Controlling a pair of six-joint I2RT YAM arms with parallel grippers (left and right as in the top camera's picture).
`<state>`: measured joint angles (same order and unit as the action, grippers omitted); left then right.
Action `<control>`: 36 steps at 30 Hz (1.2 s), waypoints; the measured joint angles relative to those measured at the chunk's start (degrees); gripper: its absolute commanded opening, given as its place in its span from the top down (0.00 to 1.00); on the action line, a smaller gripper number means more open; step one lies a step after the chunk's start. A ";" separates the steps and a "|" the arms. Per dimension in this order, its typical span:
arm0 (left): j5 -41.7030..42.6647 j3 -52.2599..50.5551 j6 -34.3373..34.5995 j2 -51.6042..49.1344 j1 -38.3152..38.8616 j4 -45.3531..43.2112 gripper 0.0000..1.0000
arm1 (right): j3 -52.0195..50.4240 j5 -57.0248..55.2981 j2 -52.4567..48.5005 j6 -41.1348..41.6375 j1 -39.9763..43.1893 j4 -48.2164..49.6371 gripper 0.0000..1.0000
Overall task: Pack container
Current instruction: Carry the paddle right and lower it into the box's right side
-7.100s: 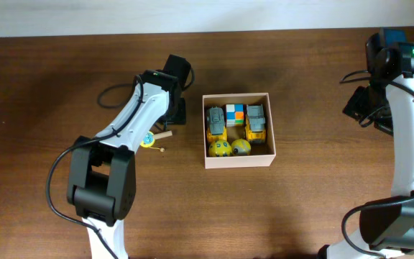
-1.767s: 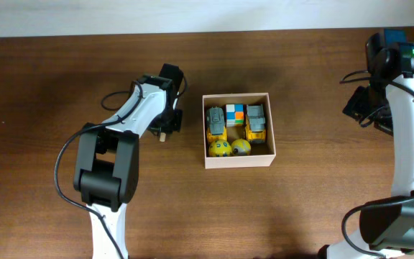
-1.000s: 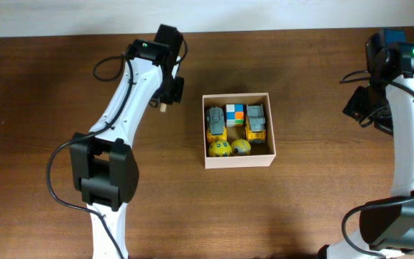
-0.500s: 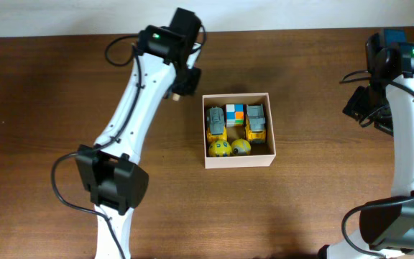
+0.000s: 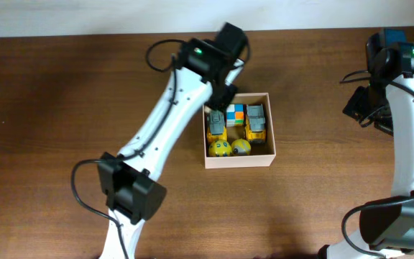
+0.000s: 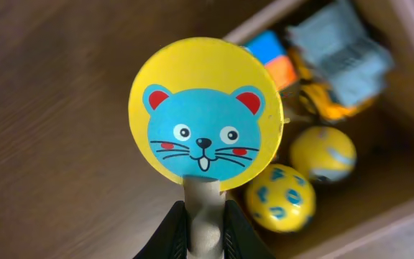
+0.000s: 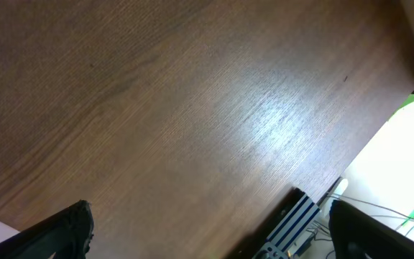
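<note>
Container [image 5: 239, 162], sitting mid-table [image 5: 42, 144], is already holding trucks [image 5: 215, 120], cube [image 5: 234, 114] and balls [image 5: 220, 148]; left gripper [image 6: 205, 224], clamping the mouse paddle [image 6: 205, 115], is hovering at its 11 o'clock corner; right gripper [image 7: 208, 216] is idling at 3 o'clock, jaws apart.

Yellow paddle [image 6: 205, 115] with blue mouse face, blue-patterned yellow ball [image 6: 279, 196]

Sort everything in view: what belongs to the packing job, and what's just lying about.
Job: container; mouse paddle held in the left gripper; inside, two trucks, colour cube, two yellow balls.
Lying about: striped block and cables beyond the table edge; the open right gripper, idle.
</note>
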<state>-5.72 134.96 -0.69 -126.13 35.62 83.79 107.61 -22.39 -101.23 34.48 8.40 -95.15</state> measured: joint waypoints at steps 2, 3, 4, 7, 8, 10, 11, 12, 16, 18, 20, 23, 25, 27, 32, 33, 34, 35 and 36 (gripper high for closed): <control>0.00 0.00 -0.24 0.00 1.57 0.46 0.88 | 0.00 0.00 0.02 0.00 0.00 0.00 0.01; 0.07 0.00 -0.46 0.00 2.43 0.68 0.87 | 0.00 -0.02 0.02 -0.04 0.00 0.00 0.01; 0.22 0.00 -0.81 0.00 3.37 0.92 0.85 | 0.00 0.00 0.02 0.00 0.00 0.00 0.01; 0.42 0.00 -1.40 0.00 5.16 1.49 0.84 | 0.00 0.00 0.02 0.00 0.00 0.00 0.01; 0.44 0.00 -1.53 0.00 5.64 1.75 0.85 | 0.00 0.00 0.00 0.00 0.00 0.00 0.01; 0.46 0.00 -1.73 0.00 6.32 2.16 0.85 | 0.00 0.00 0.02 0.00 0.00 0.00 0.01; 0.61 0.00 -1.75 0.00 6.54 2.21 0.85 | 0.00 0.00 0.02 -0.04 0.00 0.00 0.01; 0.79 0.00 -1.77 0.00 6.73 2.21 0.85 | 0.00 -0.02 0.02 0.00 0.00 0.00 0.02; 1.11 0.00 -1.92 0.00 7.37 2.29 0.85 | 0.00 0.00 0.02 -0.02 0.00 0.00 0.01; 1.33 0.02 -1.95 0.00 7.63 2.34 0.85 | -0.02 0.00 0.02 -0.02 0.00 0.00 0.01; 1.70 0.00 -1.97 0.00 7.93 2.36 0.80 | -0.02 0.00 0.02 0.02 0.00 0.00 0.01; 2.21 0.00 -2.67 0.00 8.61 2.36 0.75 | 0.00 0.00 0.02 -0.04 0.00 0.00 0.01; 2.36 0.00 -2.97 0.00 8.87 2.36 0.68 | 0.00 0.00 0.02 -0.02 0.00 0.00 0.01; 2.54 0.00 -3.17 0.00 9.09 2.36 0.62 | 0.00 0.00 0.02 -0.02 0.00 0.00 0.01; 2.56 0.00 -3.48 0.00 9.09 2.34 0.44 | 0.00 0.00 0.02 0.00 0.00 0.00 0.01; 2.56 0.00 -3.69 0.00 9.09 2.34 0.39 | 0.00 0.00 0.00 0.02 0.00 0.00 0.01; 2.56 0.00 -3.61 0.00 9.09 2.34 0.32 | -0.02 0.00 0.02 0.00 0.00 0.00 0.01; 2.56 0.00 -3.69 0.00 9.11 2.34 0.26 | 0.00 0.00 0.02 -0.04 0.00 0.00 0.01; 2.51 0.00 -3.89 0.00 9.11 2.32 0.22 | 0.00 0.00 0.02 0.00 0.00 0.00 0.01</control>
<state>-3.20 134.96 -4.58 -126.13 44.73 86.11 107.61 -22.39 -101.21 34.48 8.40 -95.15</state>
